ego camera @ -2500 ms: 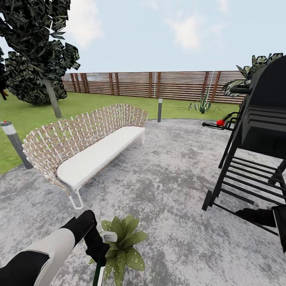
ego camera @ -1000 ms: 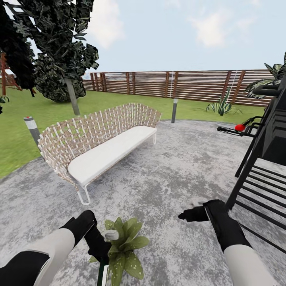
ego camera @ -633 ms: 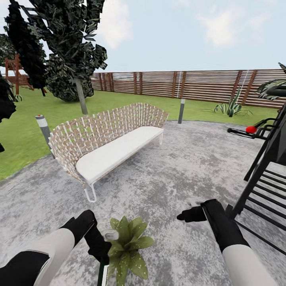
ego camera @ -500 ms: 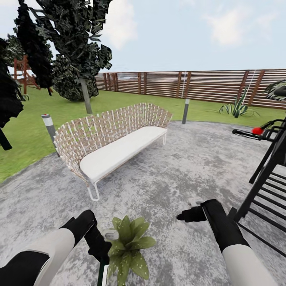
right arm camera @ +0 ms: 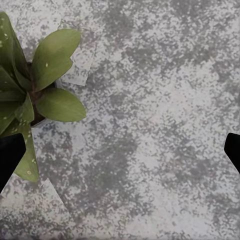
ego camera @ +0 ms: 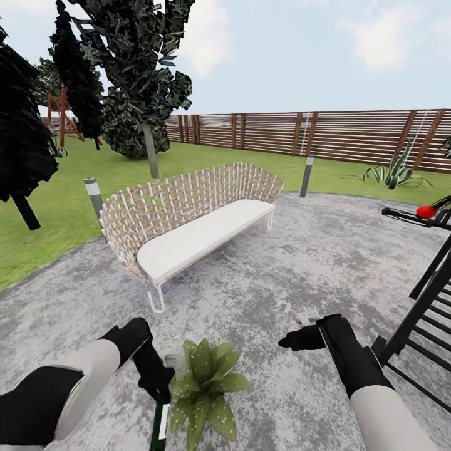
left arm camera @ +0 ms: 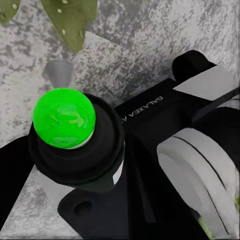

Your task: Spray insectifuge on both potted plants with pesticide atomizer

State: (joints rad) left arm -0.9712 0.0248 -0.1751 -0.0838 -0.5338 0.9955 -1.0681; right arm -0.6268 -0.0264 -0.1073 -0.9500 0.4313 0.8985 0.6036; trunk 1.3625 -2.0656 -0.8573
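Patio (ego camera: pixel 300 263): cam panned left since prev frames; plant (ego camera: pixel 203 382) stays put. Left pincer (ego camera: pixel 160 391) clamped on atomizer (ego camera: pixel 159 423) beside plant, likely spraying. Right pincer (ego camera: pixel 297 338) parted, idle.

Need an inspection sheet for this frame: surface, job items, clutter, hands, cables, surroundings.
Surface: mottled grey paved patio, lawn beyond its edge.
Job's things: one potted plant on the paving by the left arm; pesticide atomizer, dark green body, below the left hand, beside the plant's leaves.
Clutter: nothing seen.
Hands: left hand on the atomizer's top, apparently gripping it; right hand hangs free over the paving, fingers apart in the right wrist view.
Cables: nothing seen.
Surroundings: woven bench with white cushion, black grill frame at right, bollard lights, slatted fence, trees.
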